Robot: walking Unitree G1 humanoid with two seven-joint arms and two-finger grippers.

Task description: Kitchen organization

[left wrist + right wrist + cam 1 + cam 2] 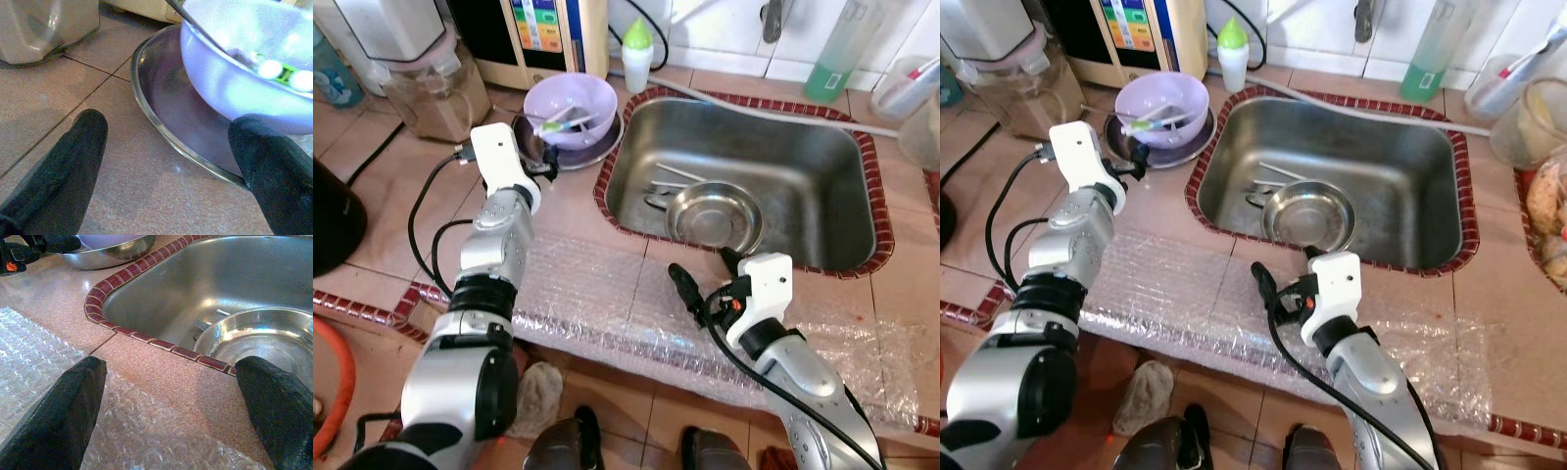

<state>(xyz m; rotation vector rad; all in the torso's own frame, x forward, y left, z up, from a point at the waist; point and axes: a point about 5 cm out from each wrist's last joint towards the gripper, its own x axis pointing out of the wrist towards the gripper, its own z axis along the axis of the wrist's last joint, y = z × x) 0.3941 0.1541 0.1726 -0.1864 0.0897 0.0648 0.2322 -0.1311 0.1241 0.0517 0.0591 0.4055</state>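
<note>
A lilac plastic bowl (570,108) with utensils in it sits inside a shallow steel dish (161,112) on the counter, left of the steel sink (822,166). My left gripper (540,152) is open, low over the counter. One finger is at the dish's rim (266,161) and the other over bare tile. In the sink lie a steel bowl (715,217) and some cutlery (671,181). My right gripper (171,364) is open above the bubble wrap sheet (597,294), just before the sink's red-tiled front edge (161,346), holding nothing.
A blender jar (435,88) and a water appliance (543,34) stand at the back left. A small green-capped bottle (637,54) and a green soap bottle (832,59) stand behind the sink. A black pot (333,215) sits far left, with an orange hose (337,382) on the floor.
</note>
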